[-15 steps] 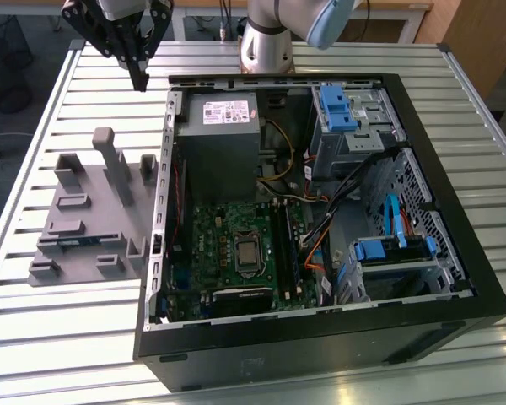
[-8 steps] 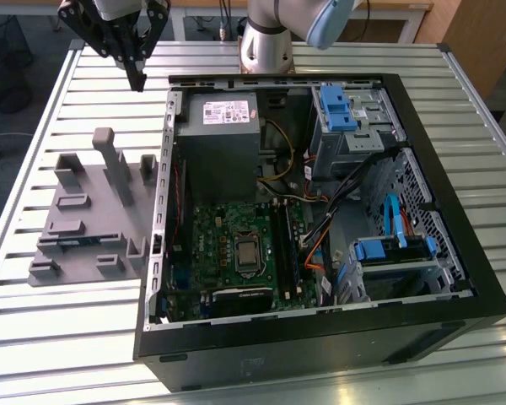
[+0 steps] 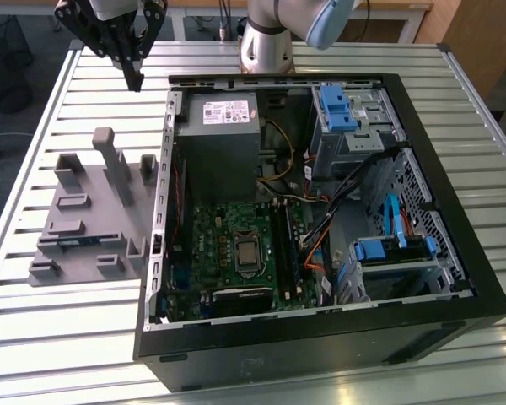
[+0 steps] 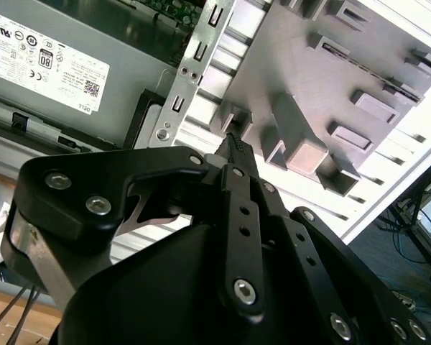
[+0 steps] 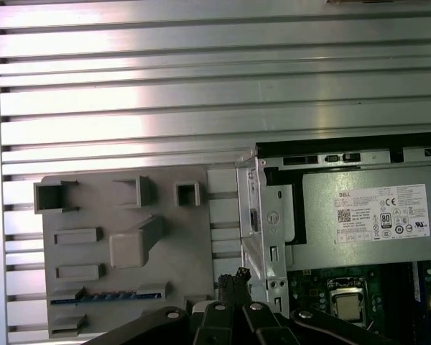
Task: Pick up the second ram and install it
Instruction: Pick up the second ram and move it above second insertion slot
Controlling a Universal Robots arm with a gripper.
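Observation:
The second ram (image 3: 74, 240) is a thin dark blue-green stick lying on edge in a slot of the grey fixture tray (image 3: 97, 218), near the tray's front. In the first wrist view the ram (image 5: 104, 296) shows as a blue strip low in the tray (image 5: 179, 251). My gripper (image 3: 136, 80) hangs above the table behind the tray, by the open computer case's back corner on the exterior view's left. Its fingers are shut with nothing between them, and both wrist views show the gripper (image 4: 233, 144) (image 5: 237, 277) closed. The black memory slots (image 3: 285, 245) run along the motherboard (image 3: 223, 232).
The open computer case (image 3: 320, 337) lies on a slatted metal table (image 3: 67, 337). Inside it are a grey power supply (image 3: 219, 143), loose cables (image 3: 320, 228) and blue drive bays (image 3: 337, 110). Upright posts (image 3: 118, 169) rise from the tray. The arm's base (image 3: 266, 46) stands behind the case.

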